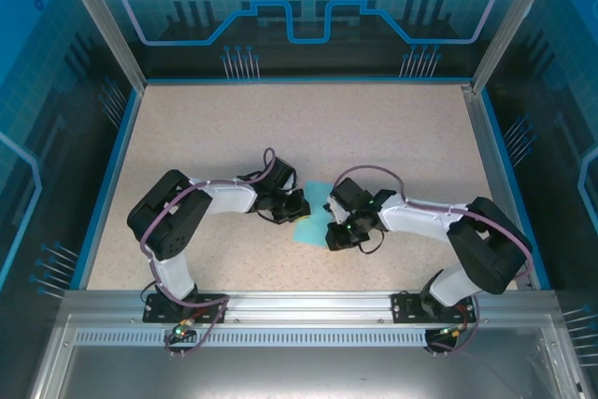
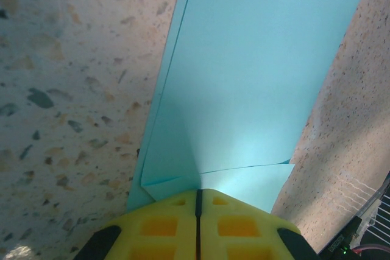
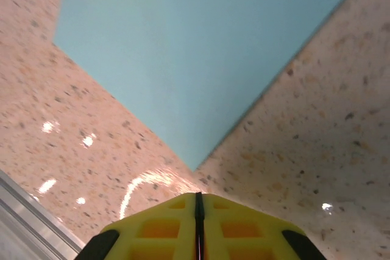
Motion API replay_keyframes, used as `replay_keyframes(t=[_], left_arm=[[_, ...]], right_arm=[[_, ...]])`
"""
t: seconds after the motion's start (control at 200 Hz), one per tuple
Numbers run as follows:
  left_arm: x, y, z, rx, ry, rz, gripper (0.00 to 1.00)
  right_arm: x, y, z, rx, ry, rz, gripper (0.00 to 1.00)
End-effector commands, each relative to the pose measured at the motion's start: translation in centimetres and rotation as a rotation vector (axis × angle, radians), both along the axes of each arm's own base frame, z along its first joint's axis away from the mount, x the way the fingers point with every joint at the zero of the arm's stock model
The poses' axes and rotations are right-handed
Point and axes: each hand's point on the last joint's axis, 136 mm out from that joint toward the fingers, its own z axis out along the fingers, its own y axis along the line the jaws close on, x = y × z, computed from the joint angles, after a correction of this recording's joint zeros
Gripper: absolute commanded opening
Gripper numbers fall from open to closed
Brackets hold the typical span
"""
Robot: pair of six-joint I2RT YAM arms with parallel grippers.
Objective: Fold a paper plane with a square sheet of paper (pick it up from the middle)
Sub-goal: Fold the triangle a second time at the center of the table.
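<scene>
Cyan square sheet of paper point(image 2: 244, 77), folded: long axis away from clenched left gripper point(image 2: 198, 194); corner toward clenched right gripper point(image 3: 198, 196).

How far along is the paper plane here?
Done: the sheet of paper lies on the table already folded, overlapping layers and flap edges showing in the left wrist view. In hand: the left gripper, shut, sits on those flaps, seemingly pressing a crease; the right gripper, shut, points at a corner. Left: it is no narrow dart yet, so more folds remain.
</scene>
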Motion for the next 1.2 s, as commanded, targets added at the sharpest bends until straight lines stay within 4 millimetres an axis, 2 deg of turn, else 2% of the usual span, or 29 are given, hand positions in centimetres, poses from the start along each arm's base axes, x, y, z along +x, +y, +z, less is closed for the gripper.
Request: replay_keyframes(t=[0.0, 0.11, 0.165, 0.19, 0.38, 0.535, 0.555, 0.665, 1.025, 1.105, 1.19], left_arm=[[-3.3, 3.5, -5.3, 0.190, 0.146, 0.041, 0.07], [-3.2, 3.5, -5.3, 0.187, 0.148, 0.042, 0.07], [-3.2, 3.4, -5.3, 0.184, 0.149, 0.043, 0.07], [-3.2, 3.4, -5.3, 0.182, 0.149, 0.044, 0.07], [-3.2, 3.3, -5.3, 0.177, 0.151, 0.047, 0.07], [-3.2, 3.3, -5.3, 0.178, 0.152, 0.049, 0.07], [-3.2, 3.3, -5.3, 0.179, 0.152, 0.050, 0.07], [-3.2, 3.5, -5.4, 0.185, 0.155, 0.054, 0.07], [-3.1, 3.5, -5.3, 0.187, 0.157, 0.055, 0.07], [-3.2, 3.4, -5.2, 0.180, 0.156, 0.050, 0.07], [-3.0, 3.0, -5.0, 0.162, 0.146, 0.038, 0.07]], right_arm=[[2.4, 1.6, 2.1, 0.047, -0.063, -0.028, 0.10], [3.8, 3.1, 1.8, 0.062, -0.066, -0.049, 0.10], [4.0, 3.1, 0.8, 0.045, -0.050, -0.058, 0.10], [4.9, 3.8, 1.5, 0.061, -0.068, -0.063, 0.09], [5.1, 4.0, -0.6, 0.029, -0.034, -0.072, 0.09], [4.2, 3.1, -1.8, -0.002, -0.007, -0.071, 0.09], [3.4, 2.3, -2.6, -0.021, 0.014, -0.072, 0.09], [1.7, 0.8, -3.6, -0.053, 0.051, -0.065, 0.09], [-3.7, -2.2, -4.3, -0.040, 0.127, -0.058, 0.06], [-3.7, -2.5, -3.9, -0.039, 0.113, -0.062, 0.07], [-2.5, -2.1, -2.5, -0.020, 0.059, -0.077, 0.07]])
